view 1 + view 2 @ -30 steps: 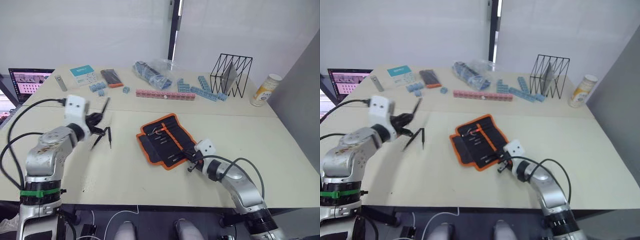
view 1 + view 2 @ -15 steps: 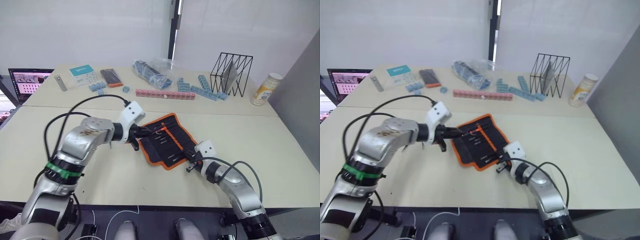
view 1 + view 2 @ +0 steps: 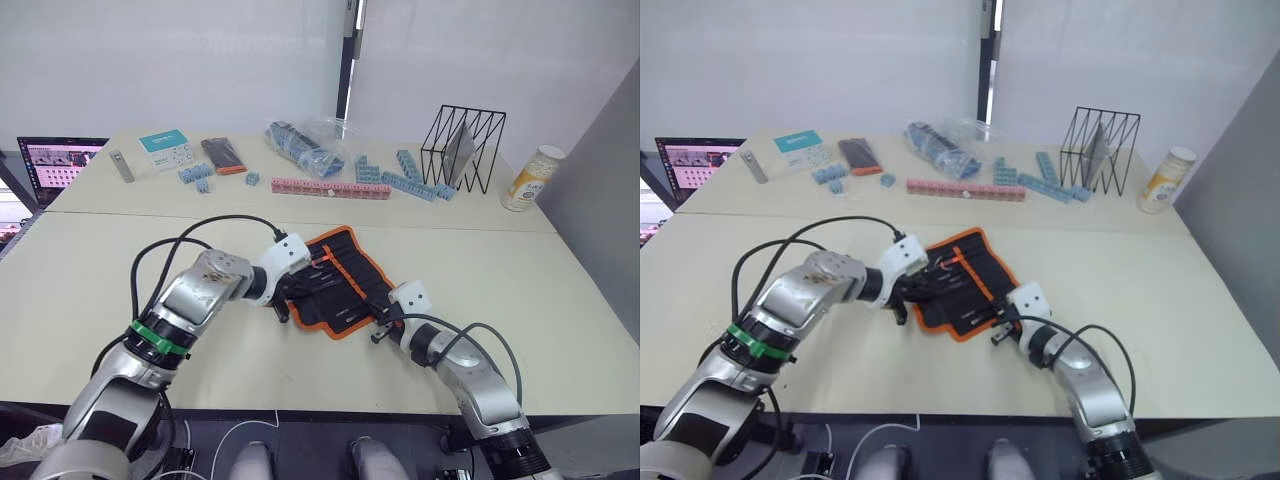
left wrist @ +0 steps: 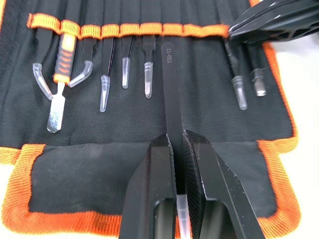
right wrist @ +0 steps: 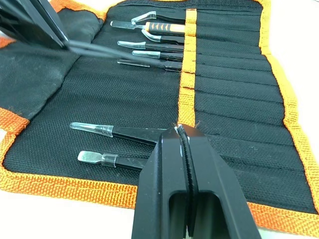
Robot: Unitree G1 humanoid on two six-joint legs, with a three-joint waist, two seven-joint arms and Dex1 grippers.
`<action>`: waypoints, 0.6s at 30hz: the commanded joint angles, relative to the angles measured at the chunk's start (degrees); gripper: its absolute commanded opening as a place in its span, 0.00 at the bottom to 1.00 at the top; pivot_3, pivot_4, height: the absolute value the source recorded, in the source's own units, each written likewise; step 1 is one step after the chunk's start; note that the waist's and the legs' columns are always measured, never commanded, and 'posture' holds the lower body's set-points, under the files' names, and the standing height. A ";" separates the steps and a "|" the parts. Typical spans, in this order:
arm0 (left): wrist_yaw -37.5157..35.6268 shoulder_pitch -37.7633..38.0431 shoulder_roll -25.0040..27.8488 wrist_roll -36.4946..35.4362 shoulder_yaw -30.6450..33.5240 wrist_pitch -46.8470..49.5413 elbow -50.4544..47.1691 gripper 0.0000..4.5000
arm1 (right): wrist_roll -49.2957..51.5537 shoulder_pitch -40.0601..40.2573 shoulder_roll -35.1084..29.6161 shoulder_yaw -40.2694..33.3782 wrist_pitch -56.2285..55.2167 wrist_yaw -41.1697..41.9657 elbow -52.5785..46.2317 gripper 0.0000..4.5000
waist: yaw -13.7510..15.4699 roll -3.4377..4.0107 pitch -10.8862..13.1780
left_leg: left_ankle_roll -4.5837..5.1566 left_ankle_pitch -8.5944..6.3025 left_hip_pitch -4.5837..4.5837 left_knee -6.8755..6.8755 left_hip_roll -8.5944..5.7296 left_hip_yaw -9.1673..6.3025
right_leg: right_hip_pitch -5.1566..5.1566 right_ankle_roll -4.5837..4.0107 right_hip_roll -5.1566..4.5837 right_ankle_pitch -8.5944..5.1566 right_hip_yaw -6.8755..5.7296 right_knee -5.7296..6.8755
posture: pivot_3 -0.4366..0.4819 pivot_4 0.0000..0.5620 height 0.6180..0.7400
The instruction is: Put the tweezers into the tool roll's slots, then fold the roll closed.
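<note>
Black left gripper (image 4: 175,149) fingers clamped on one black tweezer (image 4: 170,89), rear end at an orange-banded slot (image 4: 172,31) of the open tool roll (image 3: 335,281), table centre. Right gripper (image 5: 183,137) pressed together, pinching the orange band at the roll's 4 o'clock edge.

1. The tool roll (image 4: 149,124) runs off the left wrist view on several sides, so its full outline is not visible there.
2. The tweezers (image 4: 172,99) clamped by the left gripper (image 4: 178,164) have their front part partly hidden between the fingers; the rear end is at the orange band of the slots (image 4: 134,31).
3. The seated tools show their capped ends and part of their bodies; the rest is hidden inside the pockets.
4. The right gripper (image 5: 185,164) covers part of the orange band; whether it pinches fabric cannot be told.
5. From the head views, individual tweezers in the roll are too small to count.
</note>
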 commanded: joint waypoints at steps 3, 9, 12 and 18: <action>-1.08 -1.29 -1.33 2.16 0.02 -2.79 1.44 0.01 | -1.25 0.92 -0.07 -0.32 1.44 -0.95 0.87 0.00 | 0.00 0.00 0.00 | 0.05 0.03 0.01 -0.01 0.00 0.01 | 0.01 0.00 0.01 0.00 0.00 0.01 | 0.48 0.27 1.00; -2.12 -1.76 -3.60 3.98 -0.35 -5.73 5.02 0.01 | -1.26 1.82 -0.06 -0.27 1.82 -1.26 -0.20 0.00 | 0.03 0.00 0.00 | 0.16 0.10 -0.01 -0.01 0.00 0.00 | 0.00 0.00 0.01 0.00 0.01 0.01 | 0.48 0.27 1.00; -2.57 -2.68 -5.01 4.83 -0.24 -6.93 7.40 0.01 | -1.19 2.30 -0.17 -0.33 1.95 -1.43 -0.56 0.00 | 0.17 0.00 0.00 | 0.17 0.11 -0.02 -0.02 0.00 -0.01 | 0.00 0.00 0.01 0.00 0.00 0.02 | 0.48 0.27 1.00; -3.75 -5.02 -8.56 6.16 0.09 -10.32 13.15 0.01 | -0.93 2.89 0.02 -0.20 2.83 -2.11 -1.86 0.00 | 0.76 0.00 0.00 | 0.18 0.11 -0.03 -0.02 -0.03 -0.01 | 0.01 0.01 0.02 0.00 0.02 0.02 | 0.48 0.27 1.00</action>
